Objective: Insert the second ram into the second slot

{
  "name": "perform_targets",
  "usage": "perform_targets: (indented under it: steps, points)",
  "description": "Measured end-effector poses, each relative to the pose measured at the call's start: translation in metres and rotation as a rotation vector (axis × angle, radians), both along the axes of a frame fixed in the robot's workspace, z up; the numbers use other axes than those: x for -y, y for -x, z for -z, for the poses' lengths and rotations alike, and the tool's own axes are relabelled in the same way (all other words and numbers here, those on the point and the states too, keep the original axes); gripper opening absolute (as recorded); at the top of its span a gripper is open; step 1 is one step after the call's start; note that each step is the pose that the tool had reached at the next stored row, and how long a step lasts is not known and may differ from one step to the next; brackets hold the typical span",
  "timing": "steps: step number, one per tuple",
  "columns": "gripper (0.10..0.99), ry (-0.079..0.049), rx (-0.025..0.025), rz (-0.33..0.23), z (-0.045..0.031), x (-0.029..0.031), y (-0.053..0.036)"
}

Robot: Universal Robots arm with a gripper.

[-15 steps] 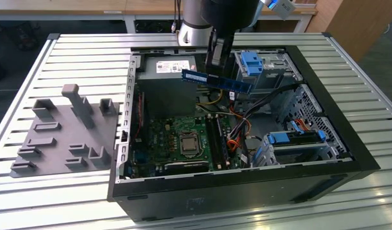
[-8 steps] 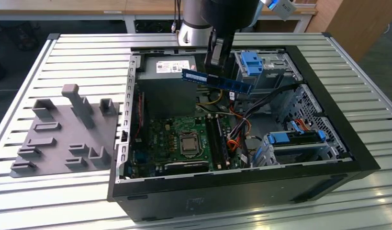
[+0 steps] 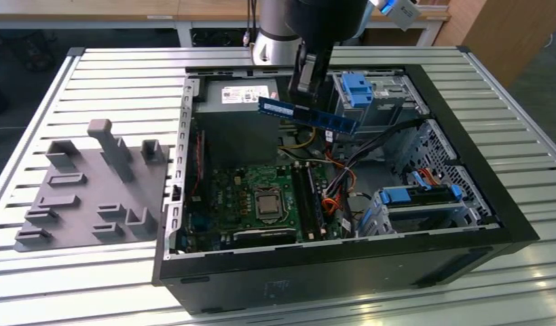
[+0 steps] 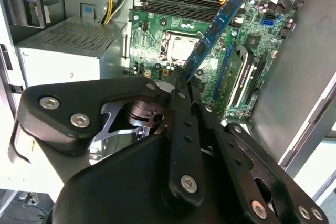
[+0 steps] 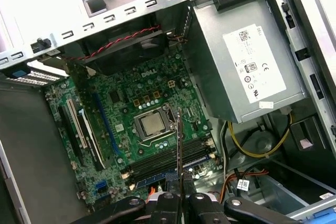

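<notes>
Blue second ram (image 3: 309, 114) clamped near its middle in gripper (image 3: 307, 88), fingers closed narrow on the board. Held in air above open PC case (image 3: 459, 204), over the area between power supply (image 3: 237, 95) and upper drive cage with light-blue latch (image 3: 355, 85). Slanted, one end lower and toward the exterior view's right. Clear of motherboard (image 3: 250, 197), not seated. Memory slots (image 3: 309, 200) further down the board, just beside CPU socket (image 3: 266, 202), well apart from the stick.

In the second wrist view: same stick (image 4: 215, 27) running out from the fingertips (image 4: 181, 80) across the board, dark chips visible along its face. In the first wrist view: stick (image 5: 179, 145) seen edge-on as a thin line, crossing the slots in line of sight. Cannot tell slot alignment from either.

Grey fixture plate (image 3: 87, 183) on slatted metal table (image 3: 106, 75), at the exterior view's left, just beside the case.
</notes>
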State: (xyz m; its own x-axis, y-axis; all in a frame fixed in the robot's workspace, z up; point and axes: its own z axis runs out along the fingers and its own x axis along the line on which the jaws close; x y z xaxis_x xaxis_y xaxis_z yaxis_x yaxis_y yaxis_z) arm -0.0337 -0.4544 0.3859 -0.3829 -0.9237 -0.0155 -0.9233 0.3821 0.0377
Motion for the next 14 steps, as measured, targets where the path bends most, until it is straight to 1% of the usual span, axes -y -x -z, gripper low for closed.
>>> perform_targets:
  steps: [14]
  points:
    - [0.137,0.0,0.0,0.044,0.0,0.0,0.0]
